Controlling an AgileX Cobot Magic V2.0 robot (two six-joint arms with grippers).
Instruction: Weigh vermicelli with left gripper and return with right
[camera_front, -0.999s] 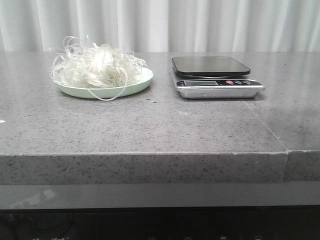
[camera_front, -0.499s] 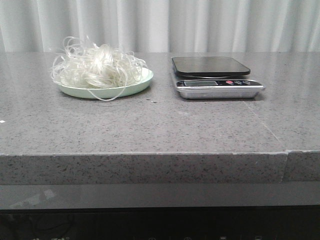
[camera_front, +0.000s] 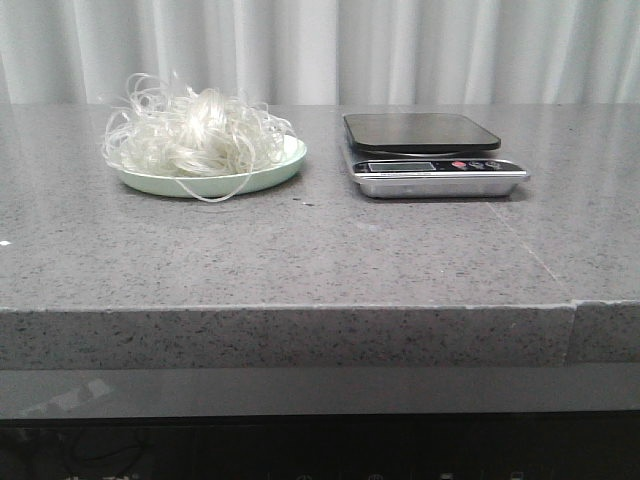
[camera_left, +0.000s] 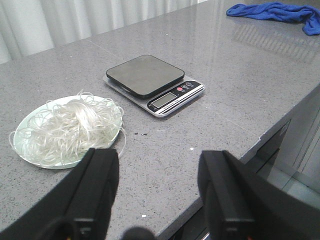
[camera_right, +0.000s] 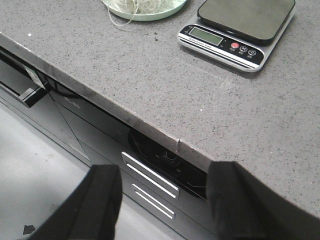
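The vermicelli (camera_front: 195, 130), a fluffy nest of thin white strands, lies on a pale green plate (camera_front: 270, 172) at the left of the grey counter; both show in the left wrist view, the vermicelli (camera_left: 70, 125) on the plate (camera_left: 22, 150). A silver kitchen scale (camera_front: 430, 150) with a black platform stands to the right, empty, and also shows in the left wrist view (camera_left: 152, 82) and the right wrist view (camera_right: 240, 27). My left gripper (camera_left: 157, 160) is open and empty, over the counter's front edge, short of the plate. My right gripper (camera_right: 162, 180) is open and empty, out past the counter's front edge.
A blue cloth (camera_left: 275, 12) lies far off on the counter beyond the scale. A seam (camera_front: 535, 255) crosses the counter at the right. Below the counter's front edge (camera_right: 100, 100) are dark panels and a silver handle (camera_right: 150, 177). White curtains hang behind.
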